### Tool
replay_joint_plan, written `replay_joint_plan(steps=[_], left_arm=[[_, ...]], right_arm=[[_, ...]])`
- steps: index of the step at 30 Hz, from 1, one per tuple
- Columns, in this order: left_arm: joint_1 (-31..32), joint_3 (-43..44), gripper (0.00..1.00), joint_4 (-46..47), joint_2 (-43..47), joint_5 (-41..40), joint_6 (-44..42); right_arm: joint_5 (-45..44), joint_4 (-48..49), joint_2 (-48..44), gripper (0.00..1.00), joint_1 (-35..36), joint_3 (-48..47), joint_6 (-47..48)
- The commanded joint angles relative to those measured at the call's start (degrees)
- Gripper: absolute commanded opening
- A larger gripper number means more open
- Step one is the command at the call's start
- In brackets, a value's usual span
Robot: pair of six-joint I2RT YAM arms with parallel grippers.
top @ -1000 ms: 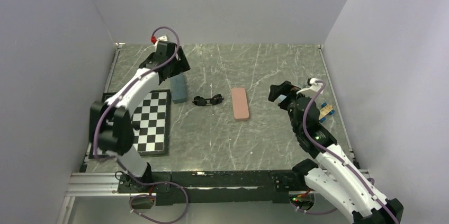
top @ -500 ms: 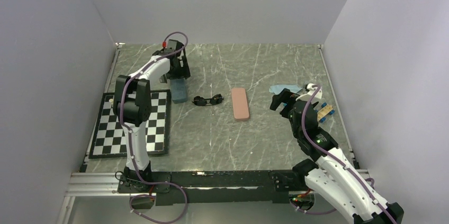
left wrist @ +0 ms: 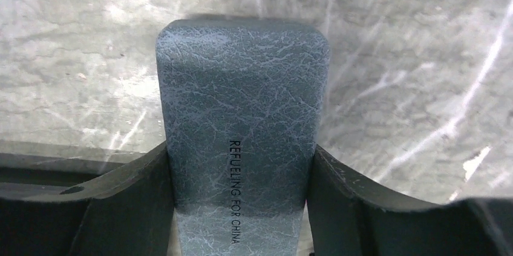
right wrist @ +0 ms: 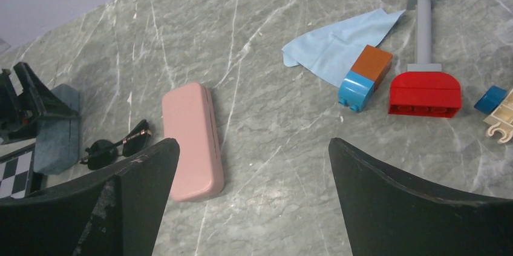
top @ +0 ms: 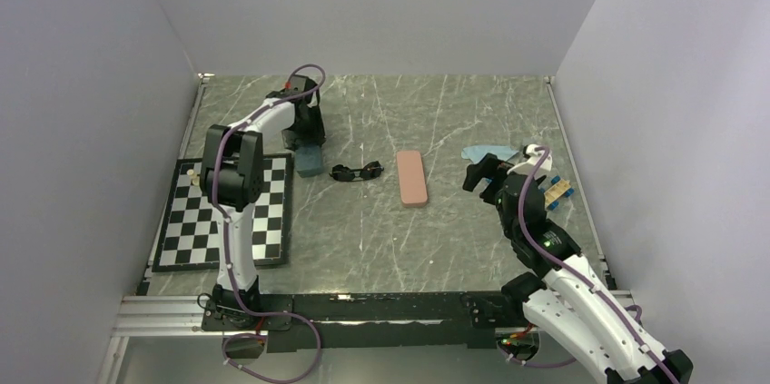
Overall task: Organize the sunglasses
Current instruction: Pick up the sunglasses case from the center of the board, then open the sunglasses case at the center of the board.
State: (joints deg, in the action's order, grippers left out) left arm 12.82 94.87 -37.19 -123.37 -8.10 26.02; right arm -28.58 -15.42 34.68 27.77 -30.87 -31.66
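Note:
The black-framed sunglasses (top: pixel 356 171) lie folded on the marble table, between the slate-blue case (top: pixel 309 162) and the pink case (top: pixel 411 177). They also show in the right wrist view (right wrist: pixel 115 147). The white-framed pair is out of view. My left gripper (top: pixel 305 134) is down over the far end of the slate-blue case (left wrist: pixel 242 86), and in the left wrist view (left wrist: pixel 240 148) both fingers press its sides. My right gripper (top: pixel 478 172) is open and empty, hovering right of the pink case (right wrist: pixel 190 138), with bare table between its fingers (right wrist: pixel 252 141).
A checkerboard mat (top: pixel 227 211) lies at the left, touching the slate-blue case. A light blue cloth (right wrist: pixel 336 50) and several toy bricks, among them a red block (right wrist: pixel 424 92), lie at the right near the table edge (top: pixel 558 192).
My left arm has swung and lowered its gripper onto the far end of the slate-blue case. My right gripper pulled back slightly, uncovering the blue cloth. The sunglasses and cases have not moved.

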Motion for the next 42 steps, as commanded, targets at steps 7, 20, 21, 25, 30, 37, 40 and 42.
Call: replay_joint_plan(steps=[7, 20, 21, 25, 30, 37, 40, 42], left_arm=[[0.23, -20.27, 0.00, 21.34, 26.41, 28.42, -3.12], [16.88, -49.25, 0.00, 76.89, 52.72, 68.91, 6.64], [18.39, -49.64, 0.00, 78.19, 53.03, 68.96, 7.16], [21.88, -50.08, 0.00, 84.42, 52.98, 70.60, 10.71], [22.35, -49.81, 0.00, 85.47, 51.85, 70.00, 12.31], [23.94, -48.21, 0.00, 80.39, 51.34, 68.79, 8.91], [24.14, -48.21, 0.00, 80.18, 51.40, 68.34, 8.65], [24.18, -47.90, 0.00, 78.67, 51.32, 67.34, 7.97]], right_arm=[[15.52, 10.26, -0.01, 1.00, 0.00, 0.27, 5.17], [64.81, 59.45, 11.71, 1.00, 0.76, 3.52, -2.79], [65.40, 61.29, 13.10, 1.00, 1.17, 3.38, -3.35], [66.84, 66.14, 16.11, 1.00, 4.05, 3.50, -3.48], [65.65, 65.41, 14.38, 1.00, 9.97, 4.33, 2.89], [57.60, 57.63, 15.74, 1.00, 13.34, 0.08, 5.02], [59.79, 59.96, 17.40, 1.00, 13.45, -0.36, 2.29], [62.36, 61.82, 18.23, 1.00, 13.53, -0.36, 0.76]])
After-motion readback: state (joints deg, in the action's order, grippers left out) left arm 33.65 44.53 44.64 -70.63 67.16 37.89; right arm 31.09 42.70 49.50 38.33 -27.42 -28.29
